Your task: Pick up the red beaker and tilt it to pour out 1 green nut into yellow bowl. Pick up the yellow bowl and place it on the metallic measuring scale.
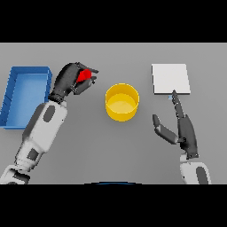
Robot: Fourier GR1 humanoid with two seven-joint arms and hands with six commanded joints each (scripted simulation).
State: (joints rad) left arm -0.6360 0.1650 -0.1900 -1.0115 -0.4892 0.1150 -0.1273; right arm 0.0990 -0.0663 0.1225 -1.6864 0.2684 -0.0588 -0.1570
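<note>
The left hand (70, 80) is gripping the red beaker (84, 75); it is needing to bring the lip over the yellow bowl (122, 102) before tilting slowly; the right hand (184, 128) is resting with fingers straight.

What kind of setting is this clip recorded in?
Likely a bare tabletop test bench for a pour-and-weigh task, not a lived-in room. A plain grey table holds only a yellow bowl, a flat scale and a blue bin. The left hand holds a red beaker.
</note>
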